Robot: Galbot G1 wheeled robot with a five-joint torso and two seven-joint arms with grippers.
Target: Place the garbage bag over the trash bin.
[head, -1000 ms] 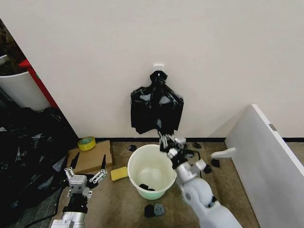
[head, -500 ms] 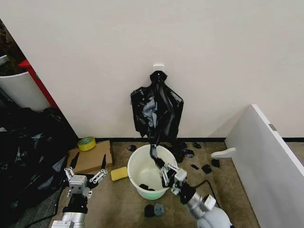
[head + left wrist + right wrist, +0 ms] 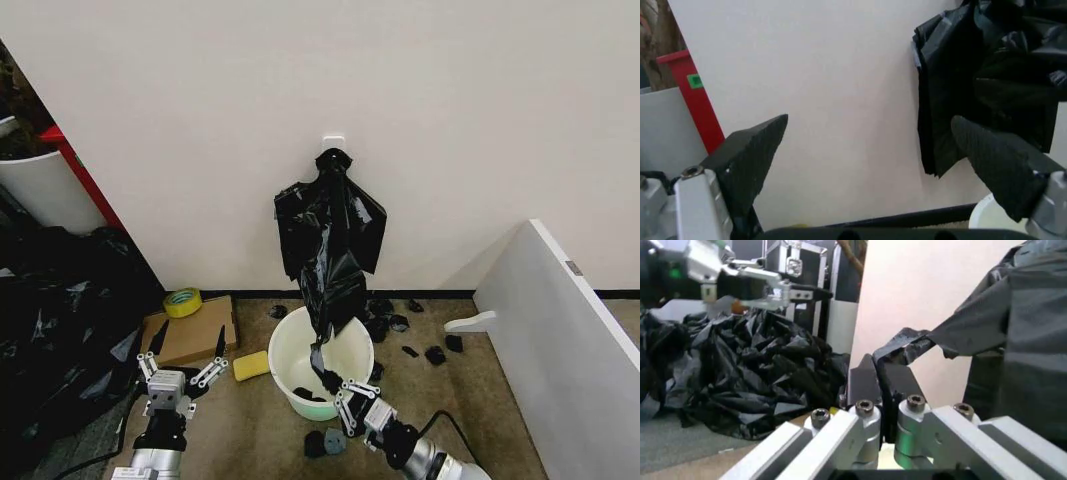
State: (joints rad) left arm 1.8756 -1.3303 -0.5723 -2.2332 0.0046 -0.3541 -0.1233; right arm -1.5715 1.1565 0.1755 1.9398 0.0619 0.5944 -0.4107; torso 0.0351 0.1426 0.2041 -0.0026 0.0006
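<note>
Right gripper (image 3: 345, 398) at bin (image 3: 296, 362) front rim, jaws clamped on bag (image 3: 330, 290) corner; we judge steady pull frees it. Left gripper (image 3: 183, 362) left of bin, jaws apart.

On my head camera a yellow tape roll (image 3: 182, 301) sits on a flat cardboard box (image 3: 193, 336), with a yellow sponge (image 3: 251, 365) just beside. I see a black plastic heap (image 3: 55, 320) left, a white panel (image 3: 565, 350) right.
</note>
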